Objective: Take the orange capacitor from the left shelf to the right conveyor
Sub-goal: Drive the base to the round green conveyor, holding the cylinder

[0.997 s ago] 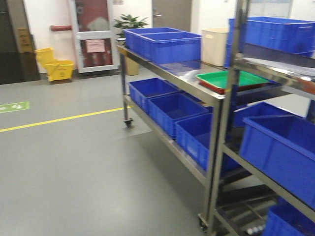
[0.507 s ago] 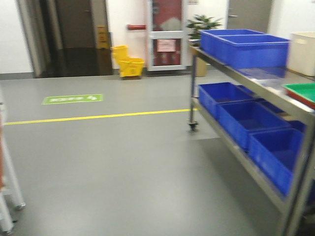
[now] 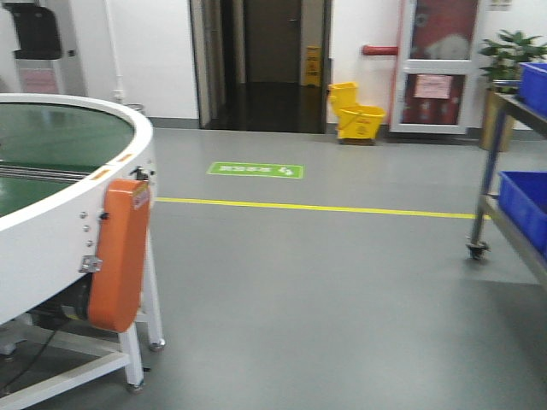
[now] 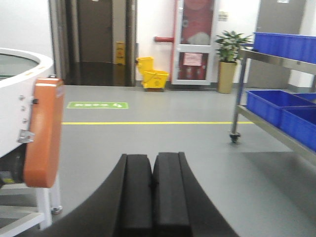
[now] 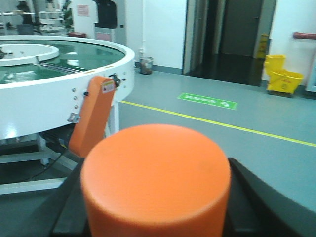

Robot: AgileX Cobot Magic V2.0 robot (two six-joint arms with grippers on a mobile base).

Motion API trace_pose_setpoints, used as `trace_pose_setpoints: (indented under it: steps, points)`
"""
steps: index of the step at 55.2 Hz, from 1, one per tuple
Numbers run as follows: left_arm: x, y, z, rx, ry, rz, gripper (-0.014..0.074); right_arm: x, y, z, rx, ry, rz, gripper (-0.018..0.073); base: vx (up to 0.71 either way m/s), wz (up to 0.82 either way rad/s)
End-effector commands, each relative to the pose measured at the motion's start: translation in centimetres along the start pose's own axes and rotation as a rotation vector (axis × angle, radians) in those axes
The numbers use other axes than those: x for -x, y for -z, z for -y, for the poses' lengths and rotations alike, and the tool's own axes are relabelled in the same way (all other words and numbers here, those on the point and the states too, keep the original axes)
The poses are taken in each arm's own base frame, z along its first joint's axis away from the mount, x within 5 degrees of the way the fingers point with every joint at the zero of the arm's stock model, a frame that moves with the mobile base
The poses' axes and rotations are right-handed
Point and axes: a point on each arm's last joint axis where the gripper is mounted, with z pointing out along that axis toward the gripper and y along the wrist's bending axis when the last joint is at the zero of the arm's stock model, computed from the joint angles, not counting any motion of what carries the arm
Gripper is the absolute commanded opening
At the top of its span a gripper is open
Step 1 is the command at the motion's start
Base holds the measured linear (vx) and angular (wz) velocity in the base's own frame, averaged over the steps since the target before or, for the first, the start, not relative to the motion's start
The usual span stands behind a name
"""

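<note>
My right gripper (image 5: 155, 207) is shut on the orange capacitor (image 5: 155, 173), which fills the lower middle of the right wrist view; black fingers (image 5: 247, 197) show on both sides of it. The right conveyor, a round green belt with a white rim, stands at the left in the front view (image 3: 77, 184), in the right wrist view (image 5: 64, 74) and in the left wrist view (image 4: 19, 94). My left gripper (image 4: 152, 160) is shut and empty, its pads pressed together. The left shelf, with blue bins, shows at the right edge in the front view (image 3: 517, 213) and in the left wrist view (image 4: 276, 118).
An orange guard (image 3: 120, 256) hangs on the conveyor's side above its white legs (image 3: 137, 359). A yellow floor line (image 3: 316, 207) and a green floor sign (image 3: 255, 170) cross the grey floor. A yellow mop bucket (image 3: 357, 115), a dark doorway (image 3: 261, 64) and a potted plant (image 3: 513, 51) stand at the back.
The front view has swung to the left: the shelf with blue bins has slid to the right edge and the conveyor has come into view at the left.
</note>
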Motion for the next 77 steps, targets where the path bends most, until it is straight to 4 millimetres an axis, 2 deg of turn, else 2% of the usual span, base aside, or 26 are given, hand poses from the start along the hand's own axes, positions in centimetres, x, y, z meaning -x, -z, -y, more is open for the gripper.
trace_pose_setpoints:
  steps: [1,77]
  points:
    - [1.77,0.24,0.2,-0.017,0.011,0.116,-0.0006,1.69,0.16,0.03,-0.001,0.008,0.112,-0.0008,0.3,0.45]
    - [1.77,0.24,0.2,-0.017,0.011,0.116,-0.0006,1.69,0.16,0.03,-0.001,0.008,0.112,-0.0008,0.4,0.43]
